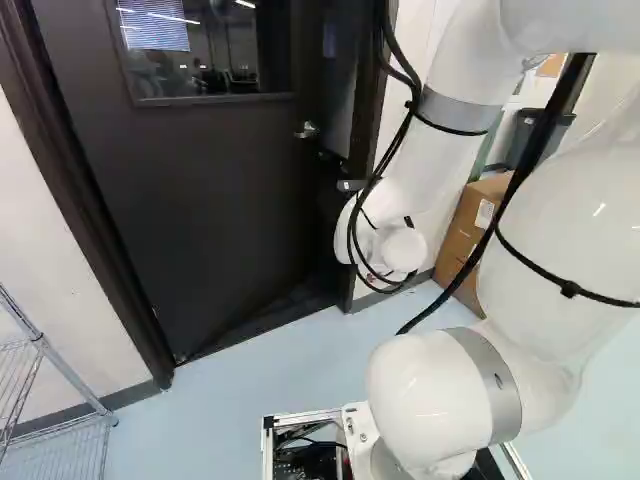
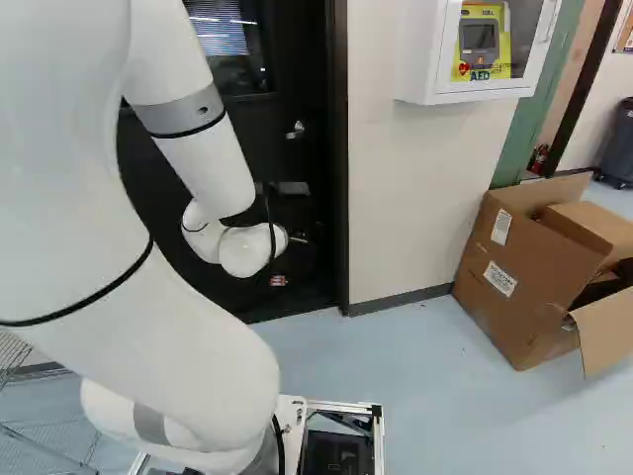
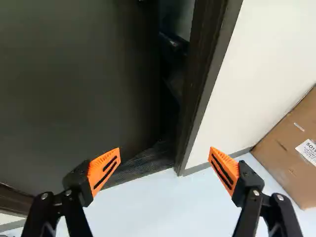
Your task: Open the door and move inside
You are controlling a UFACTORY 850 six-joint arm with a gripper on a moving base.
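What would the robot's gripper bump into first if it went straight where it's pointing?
Probably the door frame: the open gripper points low, at the gap between frame and door. Depth is unclear, so the door could come first.

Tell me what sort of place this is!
Probably a lab or office building: a rescue box hangs on the wall, the door has a window, and a wire rack stands nearby.

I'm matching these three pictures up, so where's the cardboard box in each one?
Left base view: the cardboard box is right of the middle, partly behind the arm.
Right base view: at the right, flaps open.
Wrist view: off to one side of the claw, partly cut off.
Shared landmark: dark door frame.
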